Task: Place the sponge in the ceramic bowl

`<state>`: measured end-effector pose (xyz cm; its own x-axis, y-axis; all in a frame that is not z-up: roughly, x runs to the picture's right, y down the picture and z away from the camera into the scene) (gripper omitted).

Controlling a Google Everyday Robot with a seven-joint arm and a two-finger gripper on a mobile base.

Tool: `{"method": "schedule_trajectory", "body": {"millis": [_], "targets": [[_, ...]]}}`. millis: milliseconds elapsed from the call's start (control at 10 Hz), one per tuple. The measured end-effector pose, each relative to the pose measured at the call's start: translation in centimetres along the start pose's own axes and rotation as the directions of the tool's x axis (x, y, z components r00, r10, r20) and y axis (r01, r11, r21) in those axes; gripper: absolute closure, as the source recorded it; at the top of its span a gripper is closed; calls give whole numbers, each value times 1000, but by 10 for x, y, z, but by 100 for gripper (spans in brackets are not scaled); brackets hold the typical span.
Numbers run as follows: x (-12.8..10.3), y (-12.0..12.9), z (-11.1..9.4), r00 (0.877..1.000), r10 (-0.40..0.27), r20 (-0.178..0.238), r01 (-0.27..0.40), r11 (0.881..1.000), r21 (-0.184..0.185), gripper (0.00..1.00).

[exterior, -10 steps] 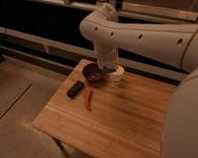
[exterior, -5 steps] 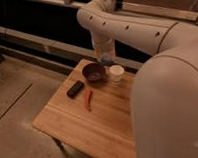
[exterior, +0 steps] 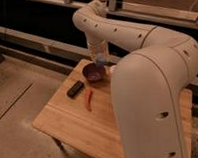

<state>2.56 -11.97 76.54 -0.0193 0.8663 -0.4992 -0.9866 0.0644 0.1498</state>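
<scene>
The ceramic bowl (exterior: pixel 93 73) is small, round and dark reddish-brown, and stands at the far side of the wooden table (exterior: pixel 74 120). Just above its far right rim hangs the blue-grey sponge (exterior: pixel 99 58), held at the tip of my gripper (exterior: pixel 99 56). The gripper reaches down from the white arm, which arches in from the right. The arm hides the table's right half.
A flat black rectangular object (exterior: pixel 75 88) lies left of the bowl, and a thin orange-red stick (exterior: pixel 88 99) lies in front of it. A white cup (exterior: pixel 112 69) peeks out right of the bowl. Dark rails run behind the table, and concrete floor lies to the left.
The gripper with the sponge has moved left and slightly down, from beside the cup to over the bowl's far right rim. The arm's elbow has swung left.
</scene>
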Motion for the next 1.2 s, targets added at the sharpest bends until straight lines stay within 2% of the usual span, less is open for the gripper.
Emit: {"method": "schedule_trajectory", "body": {"millis": [600, 1200], "targets": [[-13, 20, 25, 996, -83, -27, 83, 997, 7, 100], [-15, 41, 59, 989, -133, -58, 132, 991, -26, 100]]}}
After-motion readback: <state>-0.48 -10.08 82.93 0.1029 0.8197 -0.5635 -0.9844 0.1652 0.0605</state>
